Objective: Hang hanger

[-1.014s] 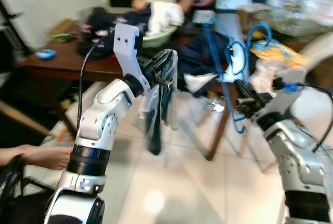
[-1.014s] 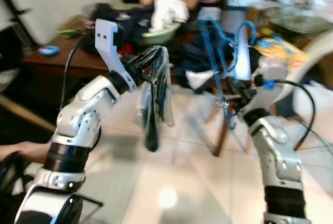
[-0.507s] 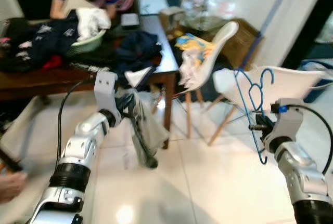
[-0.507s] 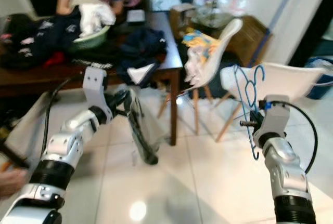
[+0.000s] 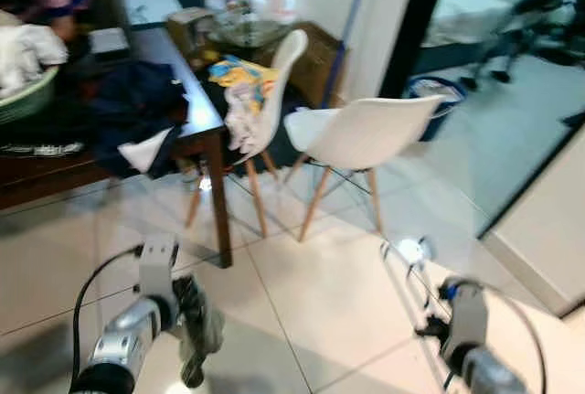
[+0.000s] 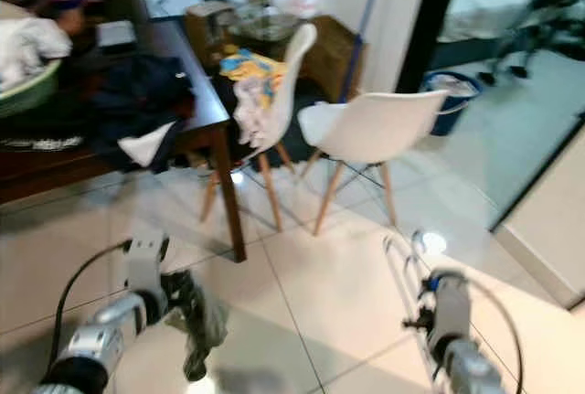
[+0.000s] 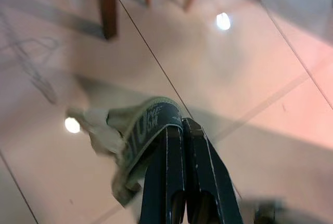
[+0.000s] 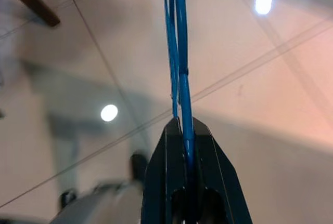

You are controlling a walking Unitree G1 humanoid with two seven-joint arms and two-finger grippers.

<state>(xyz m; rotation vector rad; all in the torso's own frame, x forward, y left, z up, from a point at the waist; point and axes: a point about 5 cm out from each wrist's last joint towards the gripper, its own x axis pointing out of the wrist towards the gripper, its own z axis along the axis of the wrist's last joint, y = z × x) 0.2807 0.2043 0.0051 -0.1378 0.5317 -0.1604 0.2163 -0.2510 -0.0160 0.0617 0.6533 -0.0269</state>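
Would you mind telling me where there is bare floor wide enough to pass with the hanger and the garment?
Open tile lies between the two grippers, below the white chairs; more runs right, past the dark door frame. Crowded: the dark table with piled clothes. The left gripper grips the garment, the right gripper the blue hanger.

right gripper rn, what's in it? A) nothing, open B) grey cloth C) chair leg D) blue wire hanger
D: in the right wrist view the right gripper is shut on the blue hanger, whose thin blue wires run up from between its fingers over the tiled floor. The grey cloth is in the left gripper instead.
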